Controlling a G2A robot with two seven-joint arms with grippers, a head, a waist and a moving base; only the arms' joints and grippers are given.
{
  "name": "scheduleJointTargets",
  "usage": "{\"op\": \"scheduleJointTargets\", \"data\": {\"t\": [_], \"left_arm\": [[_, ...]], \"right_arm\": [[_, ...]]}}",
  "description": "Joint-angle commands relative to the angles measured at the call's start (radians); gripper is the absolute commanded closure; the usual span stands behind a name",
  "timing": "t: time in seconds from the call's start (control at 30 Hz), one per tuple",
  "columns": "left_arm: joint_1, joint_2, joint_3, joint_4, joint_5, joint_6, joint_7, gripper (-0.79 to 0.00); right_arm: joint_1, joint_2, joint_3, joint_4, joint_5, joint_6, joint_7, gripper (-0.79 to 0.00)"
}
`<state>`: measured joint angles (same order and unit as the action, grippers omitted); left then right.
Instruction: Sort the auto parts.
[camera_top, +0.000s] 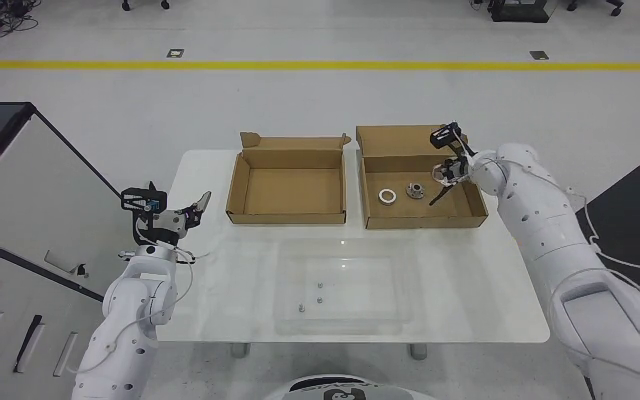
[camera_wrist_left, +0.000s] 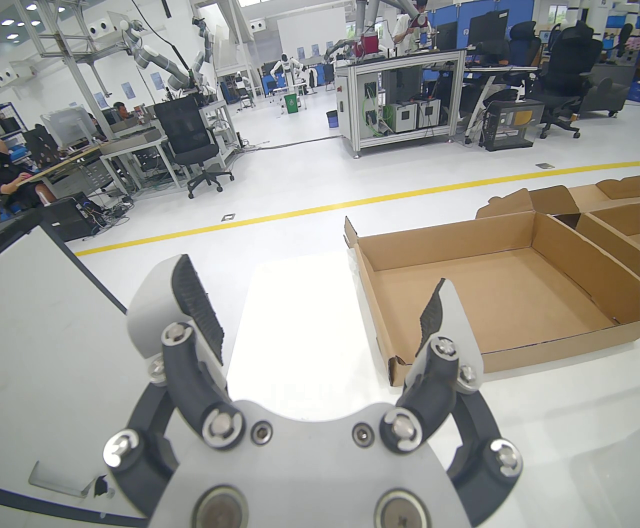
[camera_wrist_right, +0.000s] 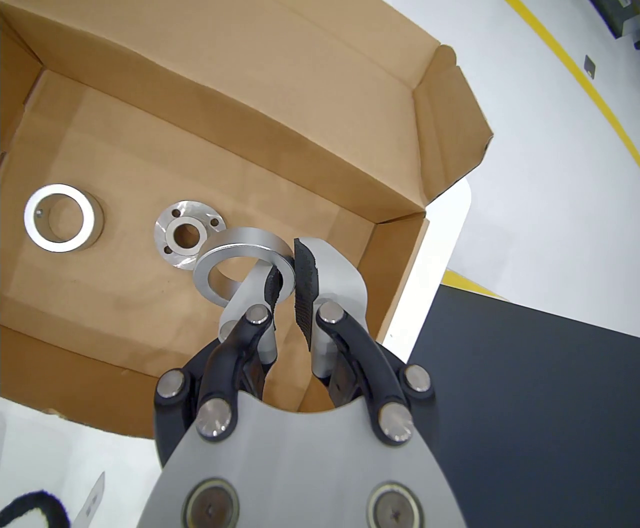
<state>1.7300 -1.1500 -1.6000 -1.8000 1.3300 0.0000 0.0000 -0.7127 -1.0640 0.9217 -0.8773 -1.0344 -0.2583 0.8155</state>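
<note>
My right gripper (camera_wrist_right: 286, 280) is shut on the rim of a metal ring (camera_wrist_right: 235, 265), holding it above the floor of the right cardboard box (camera_wrist_right: 310, 125). On that floor lie another metal ring (camera_wrist_right: 59, 218) and a round flange with bolt holes (camera_wrist_right: 187, 233). From above, the same gripper (camera_top: 447, 172) hangs over the right box (camera_top: 380, 139) near the ring (camera_top: 387, 196) and flange (camera_top: 413, 188). My left gripper (camera_wrist_left: 312, 305) stands open and empty over the table's left end (camera_top: 185, 212), beside the empty left box (camera_wrist_left: 500, 280).
The left cardboard box (camera_top: 288, 183) sits mid-table at the back. A clear shallow tray (camera_top: 345, 293) with a few small parts lies near the front edge. A dark panel (camera_wrist_right: 525, 400) stands off the table's right side.
</note>
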Motion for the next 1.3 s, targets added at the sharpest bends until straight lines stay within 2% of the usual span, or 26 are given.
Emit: {"op": "scheduleJointTargets", "data": {"t": [0.0,0.43,1.0,1.03,1.07,1.1,1.13,1.27], "left_arm": [[0.0,0.0,0.0,0.0,0.0,0.0,0.0,-0.785],[0.0,0.0,0.0,0.0,0.0,0.0,0.0,-0.785],[0.0,0.0,0.0,0.0,0.0,0.0,0.0,-0.785],[0.0,0.0,0.0,0.0,0.0,0.0,0.0,-0.785],[0.0,0.0,0.0,0.0,0.0,0.0,0.0,-0.785],[0.0,0.0,0.0,0.0,0.0,0.0,0.0,-0.785],[0.0,0.0,0.0,0.0,0.0,0.0,0.0,-0.785],[0.0,0.0,0.0,0.0,0.0,0.0,0.0,-0.785]], "right_arm": [[0.007,-0.007,-0.011,0.027,0.0,-0.001,-0.004,0.0],[0.04,-0.057,-0.094,0.168,-0.072,0.024,-0.046,0.0],[0.068,-0.102,-0.135,0.281,-0.118,0.037,-0.058,-0.009],[0.069,-0.105,-0.136,0.285,-0.118,0.037,-0.059,-0.095],[0.071,-0.107,-0.136,0.29,-0.117,0.035,-0.061,-0.12],[0.073,-0.109,-0.137,0.295,-0.119,0.036,-0.061,-0.215],[0.075,-0.111,-0.138,0.299,-0.119,0.036,-0.062,-0.268],[0.081,-0.118,-0.137,0.31,-0.12,0.038,-0.081,-0.413]]}}
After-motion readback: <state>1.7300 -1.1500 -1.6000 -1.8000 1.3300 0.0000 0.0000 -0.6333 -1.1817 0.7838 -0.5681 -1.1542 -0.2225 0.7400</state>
